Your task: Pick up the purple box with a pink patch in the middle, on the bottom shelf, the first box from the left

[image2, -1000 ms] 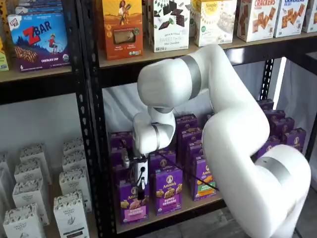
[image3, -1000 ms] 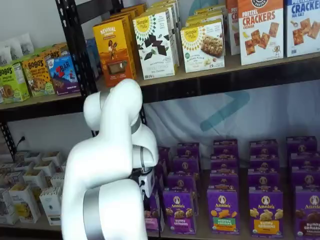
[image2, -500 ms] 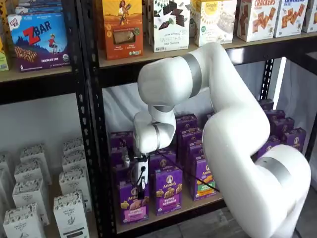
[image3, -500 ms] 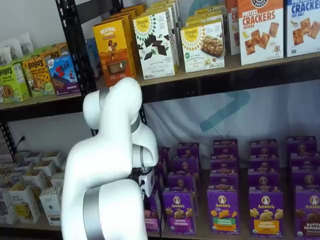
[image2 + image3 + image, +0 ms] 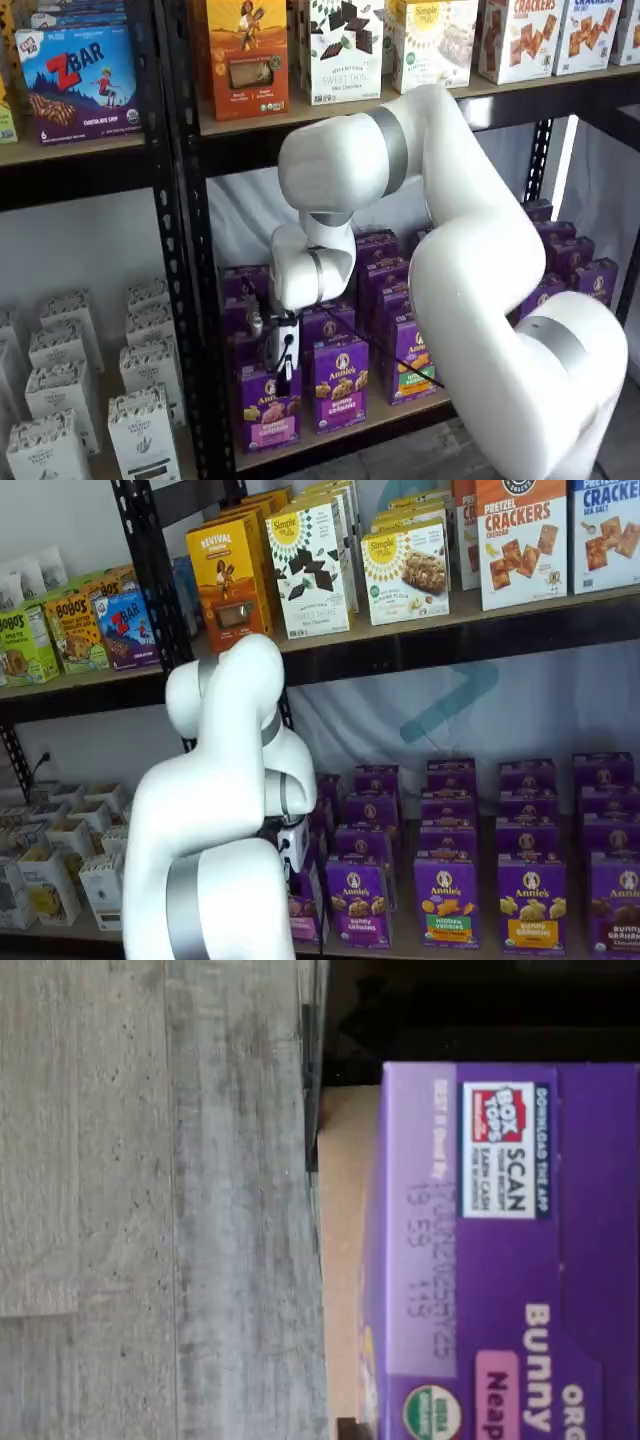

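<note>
The purple box [image 5: 270,408] stands upright at the near left end of the bottom shelf [image 5: 345,432], a tan wooden board in a black metal rack [image 5: 188,300] with perforated uprights. It is a matte cardboard carton with a round white logo, pale bunny snacks pictured on its face and a pink panel low on the front. In a shelf view only a sliver of it [image 5: 303,905] shows behind the arm.

In the wrist view its flat top [image 5: 500,1250] fills one side: smooth purple card with a paler strip bearing a stamped date code, a white, red and blue printed square, a pink rounded label and part of a green round seal. Beside it runs a narrow band of bare tan board [image 5: 340,1260], then the grey, streaked, wood-grain floor [image 5: 150,1200].

The pincer [image 5: 283,378] hangs from the white, glossy, rounded arm [image 5: 470,260] right at the top of the purple box, with a black cable beside it. Its dark fingers are seen as one slim shape against the carton, so I cannot tell whether they are apart or together, nor whether they touch the card.

Just to the right stands a similar purple carton [image 5: 340,390] with a purple panel, and further rows of purple cartons reach back behind them.
</note>
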You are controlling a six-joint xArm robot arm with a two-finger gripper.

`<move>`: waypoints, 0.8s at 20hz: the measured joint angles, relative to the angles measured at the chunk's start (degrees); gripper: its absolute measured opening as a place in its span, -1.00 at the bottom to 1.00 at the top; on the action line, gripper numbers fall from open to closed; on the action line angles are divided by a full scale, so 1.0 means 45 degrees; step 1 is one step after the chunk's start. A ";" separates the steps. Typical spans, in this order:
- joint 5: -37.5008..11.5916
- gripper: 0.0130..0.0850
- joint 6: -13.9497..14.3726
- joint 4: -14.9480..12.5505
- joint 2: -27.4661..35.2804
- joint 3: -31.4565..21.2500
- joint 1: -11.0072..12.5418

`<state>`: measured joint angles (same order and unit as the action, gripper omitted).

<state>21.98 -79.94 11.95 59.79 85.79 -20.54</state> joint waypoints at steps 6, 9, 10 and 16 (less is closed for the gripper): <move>0.0014 -0.22 0.0004 0.0009 0.0039 0.0056 -0.0009; 0.0001 -0.33 0.0027 0.0000 0.0077 0.0098 -0.0027; -0.0001 -0.44 0.0036 -0.0002 0.0089 0.0112 -0.0032; 0.0029 -0.44 0.0053 0.0014 0.0156 0.0205 -0.0062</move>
<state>22.11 -79.70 12.01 60.49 86.71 -20.82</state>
